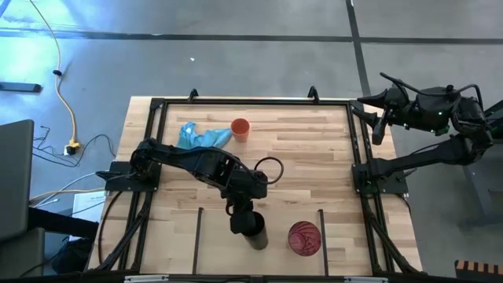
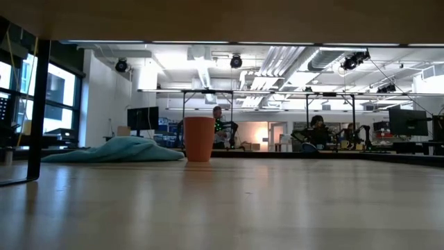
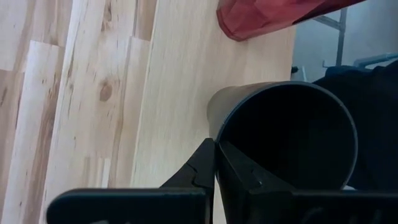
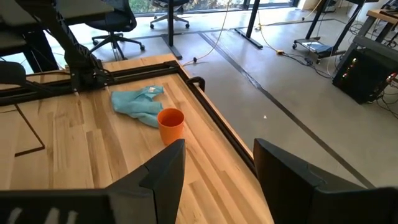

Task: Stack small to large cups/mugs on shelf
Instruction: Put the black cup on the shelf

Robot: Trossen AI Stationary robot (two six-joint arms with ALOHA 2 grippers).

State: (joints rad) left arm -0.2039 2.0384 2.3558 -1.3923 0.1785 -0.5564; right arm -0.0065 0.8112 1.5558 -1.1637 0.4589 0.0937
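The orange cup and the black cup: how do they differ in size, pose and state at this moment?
The orange cup is smaller than the black cup. The orange cup stands upright; the black cup appears tilted, its open mouth facing the left wrist camera. The orange cup stands free beside the light-blue cloth; the black cup's rim is pinched by the left end effector. Both are handleless cups.

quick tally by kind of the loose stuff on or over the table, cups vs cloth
Plastic cups: 3 — small orange plastic cup, black plastic cup in the left gripper, translucent red-pink plastic cup
Cloths: 1 — crumpled light-blue cloth
Total: 4
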